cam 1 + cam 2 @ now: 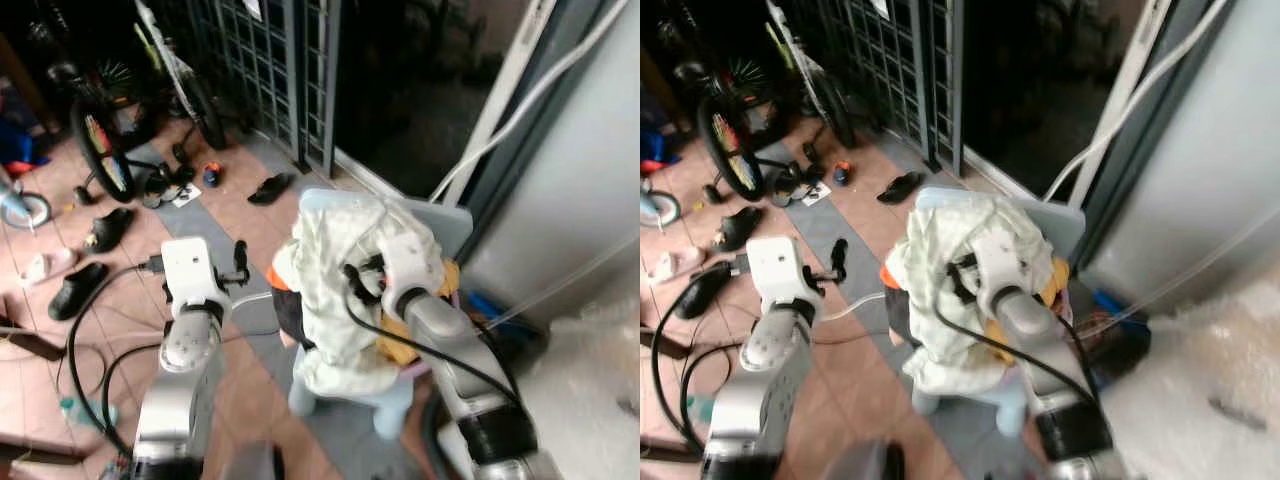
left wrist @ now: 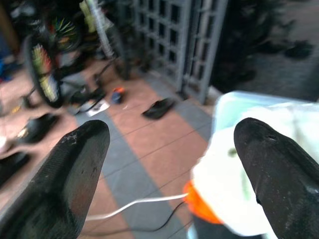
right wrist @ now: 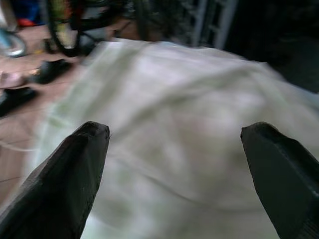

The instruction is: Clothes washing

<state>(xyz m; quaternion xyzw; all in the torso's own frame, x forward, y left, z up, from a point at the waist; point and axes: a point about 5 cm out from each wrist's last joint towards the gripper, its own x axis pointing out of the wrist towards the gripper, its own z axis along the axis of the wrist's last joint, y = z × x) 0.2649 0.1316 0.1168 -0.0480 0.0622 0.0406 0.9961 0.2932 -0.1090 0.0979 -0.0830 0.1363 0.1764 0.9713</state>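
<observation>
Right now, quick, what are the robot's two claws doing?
Left gripper: open, holding nothing, beside the pile of clothes.
Right gripper: open, right over the pale cloth on top, not gripping it yet.

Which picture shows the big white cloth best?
The left eye view: the whole white cloth shows, heaped on a pale blue chair. The right eye view matches it. The right wrist view shows only blurred fabric between open fingers; the left wrist view catches its edge.

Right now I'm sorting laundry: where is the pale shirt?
In the eye views the pale shirt lies heaped on the light blue chair, centre, just ahead of the right gripper.
</observation>
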